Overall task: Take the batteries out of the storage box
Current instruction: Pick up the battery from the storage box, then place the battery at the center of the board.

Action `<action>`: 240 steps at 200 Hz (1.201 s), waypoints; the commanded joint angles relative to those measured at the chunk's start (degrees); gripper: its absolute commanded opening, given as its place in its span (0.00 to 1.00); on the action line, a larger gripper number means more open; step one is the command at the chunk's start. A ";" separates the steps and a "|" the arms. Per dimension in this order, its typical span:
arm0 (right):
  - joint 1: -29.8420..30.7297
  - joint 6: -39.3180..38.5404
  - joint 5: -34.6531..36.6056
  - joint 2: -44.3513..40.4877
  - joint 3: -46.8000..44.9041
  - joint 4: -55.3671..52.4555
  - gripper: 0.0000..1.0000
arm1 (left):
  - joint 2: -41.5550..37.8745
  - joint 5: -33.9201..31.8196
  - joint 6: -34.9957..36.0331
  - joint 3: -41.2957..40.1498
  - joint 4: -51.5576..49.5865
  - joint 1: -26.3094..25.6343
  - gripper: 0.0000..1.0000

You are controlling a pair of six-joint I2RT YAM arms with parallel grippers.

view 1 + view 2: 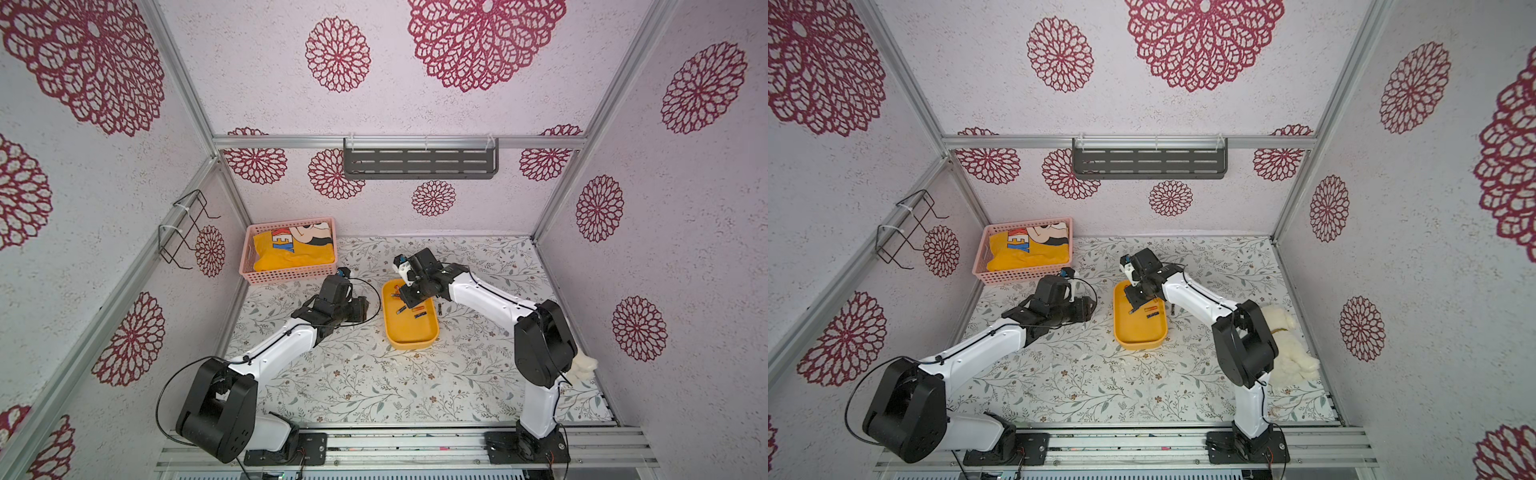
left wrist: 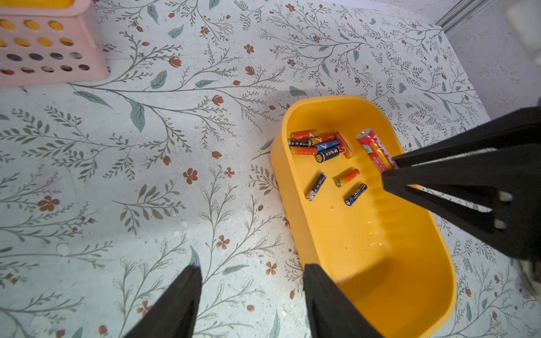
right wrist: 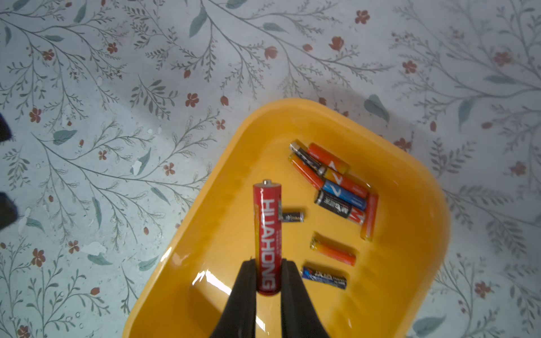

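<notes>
My right gripper [image 3: 268,263] pinches a red battery [image 3: 267,234] labelled HUAHONG by one end. The rest of it sticks out past my fingertips, over the yellow-orange storage box [image 3: 424,187]. The left wrist view shows the same battery [image 2: 374,149] tilted above the box floor.

The other batteries [image 3: 336,187] lie flat inside the box, except a dark one on the mat just right of it. Most are bunched side by side at its 12 o'clock end as a top view shows it: orange, black and one blue. Three in the box lie apart from that bunch: an orange one [image 3: 333,253], a dark blue one [image 3: 323,278] and a black one [image 3: 292,217] partly hidden behind the battery I hold.

The box [image 1: 411,332] sits near the middle of the floral table mat [image 1: 374,386]. My left gripper [image 2: 251,269] hangs at the box's 9 o'clock with its jaws spread and holds nothing, both fingers over the mat.

Toward 10 o'clock from the box stands a pink lattice basket [image 1: 286,274] holding a yellow printed cloth [image 1: 291,251]. At 4 o'clock a white plush toy [image 1: 1287,345] lies behind my right arm.
</notes>
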 commanded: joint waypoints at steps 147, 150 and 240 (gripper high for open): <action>-14.25 11.08 11.45 -7.53 -26.54 16.10 0.04 | 5.95 -2.16 -2.57 12.70 -9.73 -7.73 0.58; -14.25 11.10 11.46 -7.43 -26.84 16.56 0.04 | 5.90 -2.16 -2.66 12.65 -9.74 -7.79 0.58; -15.07 9.17 10.40 -2.59 -30.51 21.58 0.05 | 7.92 0.20 -5.33 15.78 -8.44 -9.76 0.58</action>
